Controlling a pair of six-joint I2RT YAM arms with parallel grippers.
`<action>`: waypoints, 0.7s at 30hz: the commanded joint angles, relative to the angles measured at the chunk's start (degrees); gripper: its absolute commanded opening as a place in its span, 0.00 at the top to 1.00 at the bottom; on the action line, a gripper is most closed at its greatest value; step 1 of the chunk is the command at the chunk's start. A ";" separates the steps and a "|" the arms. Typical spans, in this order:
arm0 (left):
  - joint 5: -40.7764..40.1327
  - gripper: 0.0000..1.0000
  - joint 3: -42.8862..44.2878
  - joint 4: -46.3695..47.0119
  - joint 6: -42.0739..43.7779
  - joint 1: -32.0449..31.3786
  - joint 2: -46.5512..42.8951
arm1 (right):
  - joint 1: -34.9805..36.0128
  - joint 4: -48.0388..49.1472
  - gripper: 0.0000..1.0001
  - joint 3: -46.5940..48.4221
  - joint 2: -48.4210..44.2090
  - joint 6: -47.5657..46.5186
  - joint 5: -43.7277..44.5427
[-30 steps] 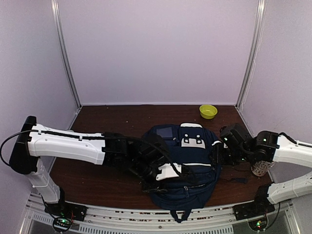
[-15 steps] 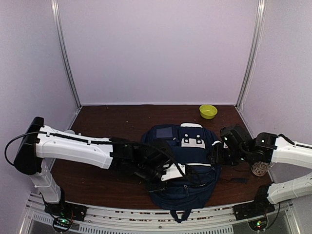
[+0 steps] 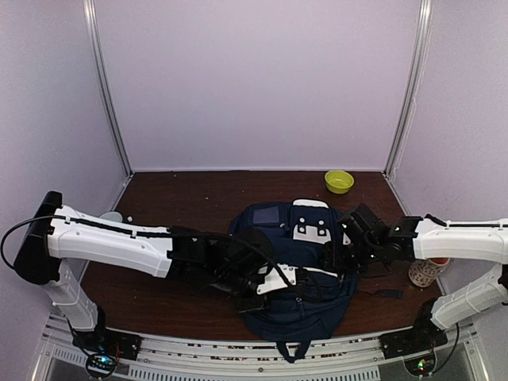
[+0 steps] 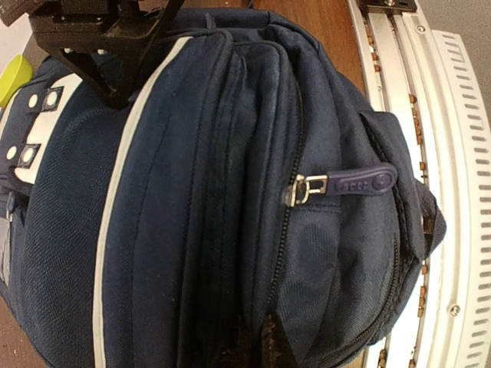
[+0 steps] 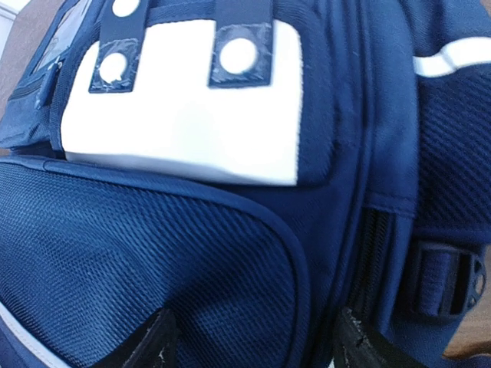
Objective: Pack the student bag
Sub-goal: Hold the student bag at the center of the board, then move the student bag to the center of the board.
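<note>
The student bag [image 3: 305, 266] lies flat mid-table, navy with white stripe trim and a white buckle patch [image 3: 312, 230]. My left gripper [image 3: 274, 284] reaches over its near left side. In the left wrist view its dark fingertips [image 4: 257, 346] are pinched together on a fabric fold beside a zipper line, below the zipper pull [image 4: 354, 182]. My right gripper [image 3: 340, 255] sits at the bag's right side. It [image 5: 257, 345] is open, its fingers [image 5: 157, 343] spread over a textured navy panel [image 5: 153, 253] under the white patch [image 5: 184, 123]. The bag's inside is hidden.
A yellow-green bowl [image 3: 339, 181] stands at the back right. A patterned cup [image 3: 424, 272] stands by the right arm near the right wall. A dark strap end [image 3: 389, 293] trails right of the bag. The slotted metal rail [image 4: 453, 199] runs along the near edge.
My left gripper has closed on the bag's fabric near the zipper. My right arm has reached further left, onto the bag's right side. The bag has stayed in place.
</note>
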 commanded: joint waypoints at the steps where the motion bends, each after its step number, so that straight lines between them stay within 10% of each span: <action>1: -3.24 1.00 -1.29 1.59 -2.72 0.33 -4.08 | 0.32 3.02 0.30 3.47 4.88 -2.14 -3.97; 21: -8.46 1.00 -5.33 -0.68 -12.13 0.42 -7.77 | 1.27 -0.75 0.33 29.67 27.03 -11.04 -7.51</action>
